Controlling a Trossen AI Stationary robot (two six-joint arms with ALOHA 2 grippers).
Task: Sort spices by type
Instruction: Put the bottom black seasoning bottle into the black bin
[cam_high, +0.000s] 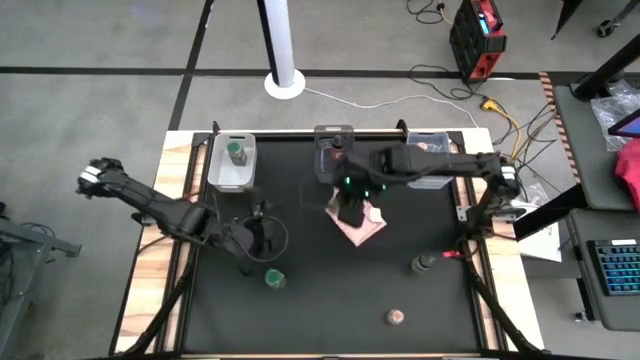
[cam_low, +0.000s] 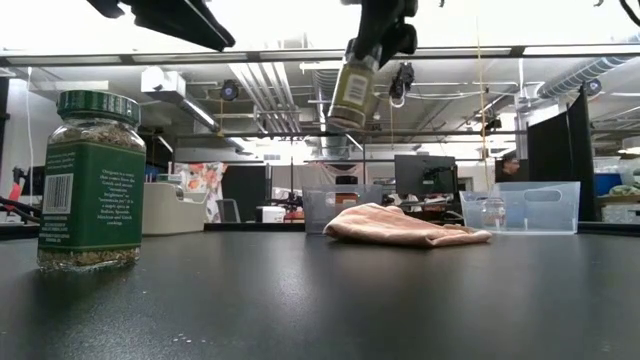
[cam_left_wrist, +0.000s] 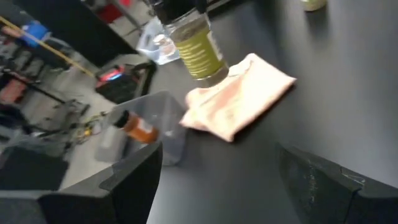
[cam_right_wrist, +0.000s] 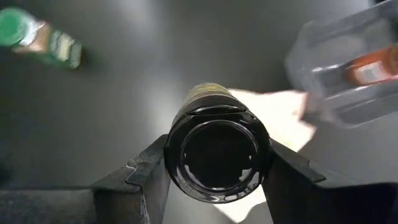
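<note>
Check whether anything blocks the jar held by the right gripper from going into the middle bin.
Nothing visible does. The right gripper holds the black-lidded jar in the air above the pink cloth, and the middle bin stands just behind the cloth. The cloth lies low on the table, beneath the jar.

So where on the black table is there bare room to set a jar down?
Free: the near middle of the table, between the green-lidded jar and the pinkish-lidded jar. Crowded: the far edge with the three bins and the pink cloth under the right gripper.
</note>
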